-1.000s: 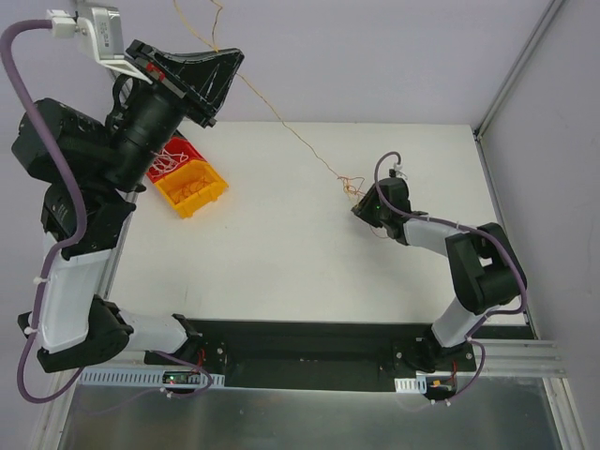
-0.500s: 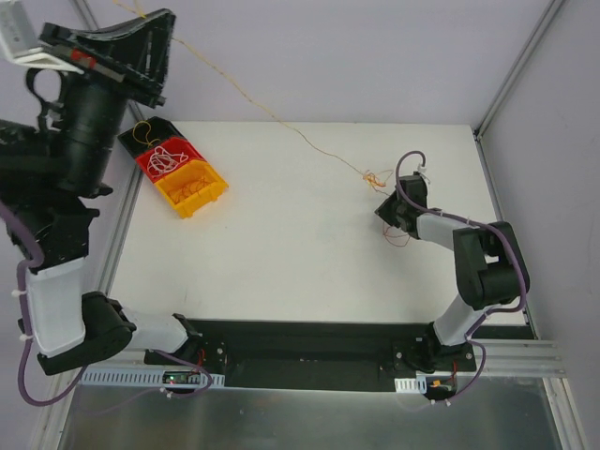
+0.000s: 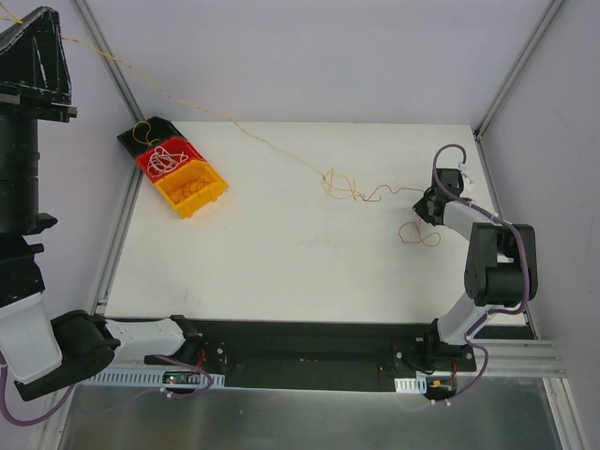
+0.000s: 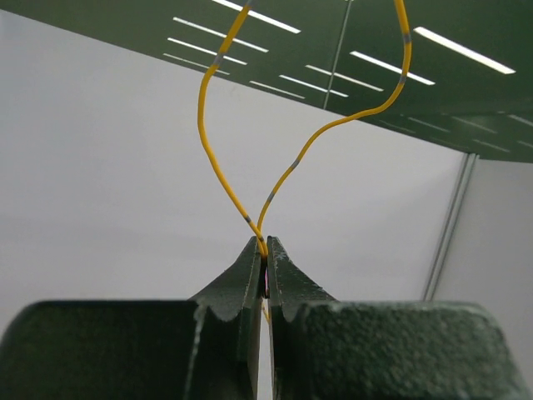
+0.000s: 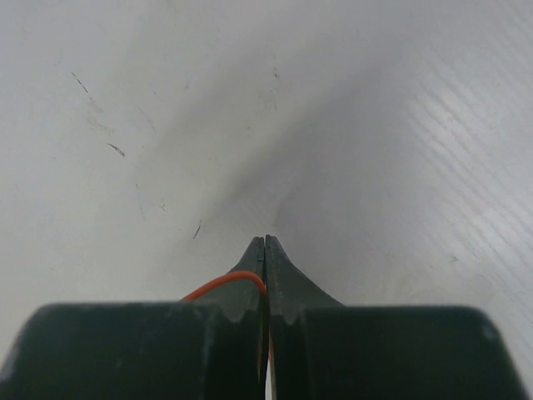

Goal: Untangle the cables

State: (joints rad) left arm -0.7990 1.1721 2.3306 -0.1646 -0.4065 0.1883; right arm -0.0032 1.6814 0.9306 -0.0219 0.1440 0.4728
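Worktop [image 3: 281, 262] room is widest across the centre and the 6 o'clock half, where bare white surface is seen. The 9 o'clock edge is crowded by three bins [image 3: 192, 187], black, red and yellow, set in a slanted row at about 10 o'clock; thin white wire is seen in the red one. The 3 o'clock edge is bounded by a wall and a slanted frame post [image 3: 516, 75].

The cables [image 3: 281, 150] are stretched as a thin line from the upper left corner, over the bins, down to a loose knot [image 3: 339, 185] just right of centre. From the knot a darker strand is run toward 3 o'clock, and a small loop [image 3: 417, 232] is laid at 4 o'clock of it.

The left end effector [image 4: 265, 250] is fully closed on a yellow strand [image 4: 218, 158], which is pinched at the fingertips and rises in two curves. The right end effector [image 5: 264, 243] is fully closed on an orange strand [image 5: 225, 279], with its tips low over the surface.

The left arm is raised high beyond the 9 o'clock edge. The right arm is folded at the elbow, its wrist reached toward 12 o'clock along the 3 o'clock edge.
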